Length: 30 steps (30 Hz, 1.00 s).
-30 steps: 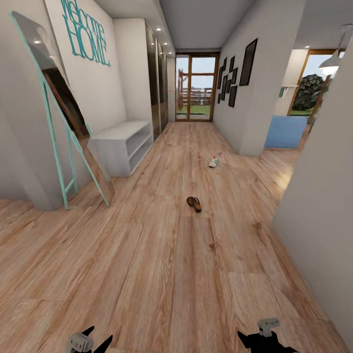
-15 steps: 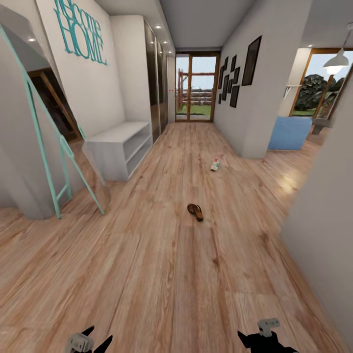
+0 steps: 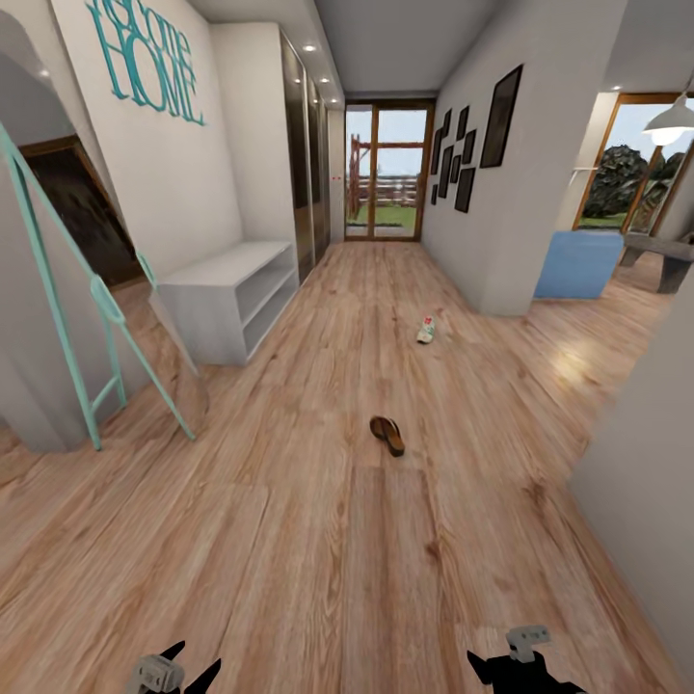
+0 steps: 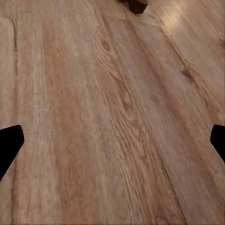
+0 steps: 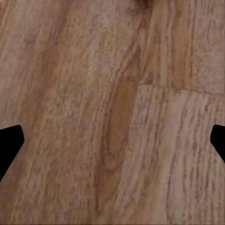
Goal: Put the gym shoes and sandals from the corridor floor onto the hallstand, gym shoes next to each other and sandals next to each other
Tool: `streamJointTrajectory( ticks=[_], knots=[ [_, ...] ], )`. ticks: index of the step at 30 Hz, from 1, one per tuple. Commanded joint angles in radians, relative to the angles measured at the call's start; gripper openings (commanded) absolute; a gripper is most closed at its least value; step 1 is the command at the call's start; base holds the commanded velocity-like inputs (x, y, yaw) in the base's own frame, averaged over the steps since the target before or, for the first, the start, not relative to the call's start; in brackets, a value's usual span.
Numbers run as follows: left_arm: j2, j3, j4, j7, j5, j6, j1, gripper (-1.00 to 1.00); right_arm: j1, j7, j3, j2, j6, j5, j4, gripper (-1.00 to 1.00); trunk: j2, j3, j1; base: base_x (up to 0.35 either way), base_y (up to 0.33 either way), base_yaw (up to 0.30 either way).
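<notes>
Head view: a brown sandal [image 3: 387,435] lies mid-corridor on the floor [image 3: 289,540], a gym shoe [image 3: 425,331] farther on; both look light, the sandal flexible and probably best pinched at its strap, though it is small here. Left wrist view: left gripper [image 4: 112,140] spread wide, empty. Right wrist view: right gripper [image 5: 112,140] likewise wide over bare planks.

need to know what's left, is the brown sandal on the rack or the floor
On the floor: the sandal lies on the wood planks mid-corridor, apart from the white bench.
</notes>
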Motion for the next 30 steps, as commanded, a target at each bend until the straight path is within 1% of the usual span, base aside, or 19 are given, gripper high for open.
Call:
streamJointTrajectory(
  ticks=[1,26,30],
  knots=[
    [0.0,0.002,0.001,-0.006,0.004,-0.001,-0.001,1.0,-0.001,0.003,0.008,0.0,-0.003,-0.01,0.001,1.0,0.0,-0.001,0.0,0.336,0.0,0.0],
    [0.0,0.002,0.0,-0.006,0.004,-0.002,-0.001,1.0,-0.001,0.003,0.007,-0.002,-0.005,-0.012,0.001,1.0,0.0,-0.001,0.0,0.335,-0.001,0.0],
    [0.0,0.002,0.0,-0.006,0.004,-0.002,-0.001,1.0,-0.001,0.002,0.005,-0.002,-0.006,-0.012,-0.001,1.0,0.0,-0.001,0.0,0.143,-0.116,0.0]
  ],
)
